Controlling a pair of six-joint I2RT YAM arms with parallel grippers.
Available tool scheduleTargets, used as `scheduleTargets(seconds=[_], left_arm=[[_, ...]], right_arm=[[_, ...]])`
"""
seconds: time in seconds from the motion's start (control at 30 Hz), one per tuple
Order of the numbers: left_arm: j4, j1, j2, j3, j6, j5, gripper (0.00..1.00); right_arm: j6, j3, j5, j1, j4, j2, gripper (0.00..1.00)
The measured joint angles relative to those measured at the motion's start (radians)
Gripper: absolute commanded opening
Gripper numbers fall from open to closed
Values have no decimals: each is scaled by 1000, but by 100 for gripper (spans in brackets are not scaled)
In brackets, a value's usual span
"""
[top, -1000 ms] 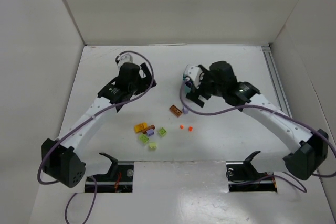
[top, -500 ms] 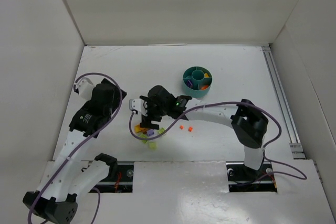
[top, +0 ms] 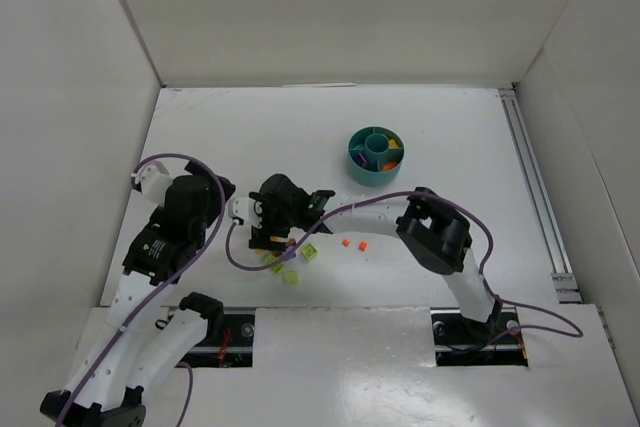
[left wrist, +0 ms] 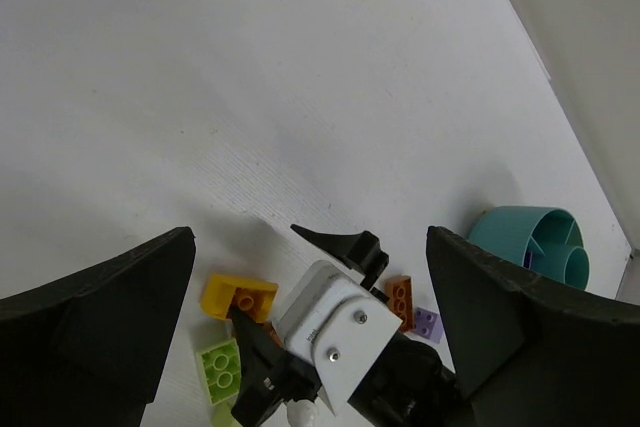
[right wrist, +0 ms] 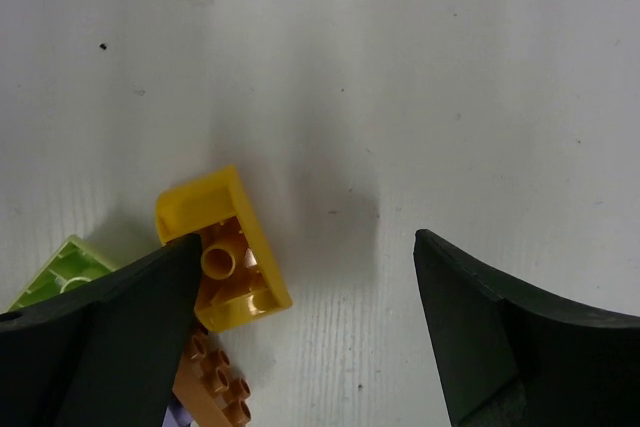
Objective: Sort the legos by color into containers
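White panels wall in the plain worktop [top: 450, 127], where the loose legos [top: 291, 275] are clustered by the near edge, left of the middle, well apart from the teal dish [top: 376, 155] toward the far edge. Over that cluster the right hand [right wrist: 305, 257] is spread wide with nothing gripped. An upturned orange-yellow brick [right wrist: 225, 252] is seen off-centre, just beside the finger at the left of the wrist view, its long axis roughly across the closing line, so a small sideways shift is judged necessary. The left hand [left wrist: 310, 237], likewise wide open and empty, is poised farther off.
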Motion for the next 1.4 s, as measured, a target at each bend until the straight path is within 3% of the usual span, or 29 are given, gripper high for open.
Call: scheduleTargets(seconds=[0.27, 0.7, 0.8, 0.9, 0.93, 1.03, 1.3, 1.4], left_arm=[[42, 0, -23, -23, 35, 25, 100], [94, 0, -40, -48, 67, 69, 100], [95, 0, -50, -48, 68, 72, 100], [95, 0, -57, -48, 69, 74, 100], [95, 0, -59, -48, 71, 74, 100], [96, 0, -65, -48, 74, 76, 100], [101, 0, -92, -60, 75, 76, 100], [101, 0, -101, -61, 75, 75, 100]], right_arm=[[-12, 13, -18, 0, 14, 15, 88], [-134, 12, -183, 1, -6, 25, 86], [-150, 23, -209, 1, -29, 32, 78], [-162, 33, -222, 1, -35, 48, 56], [-161, 34, -224, 1, -40, 53, 41], [-162, 34, -225, 1, -49, 59, 26], [-149, 32, -231, 1, -46, 59, 0], [-134, 29, -230, 1, -44, 55, 0]])
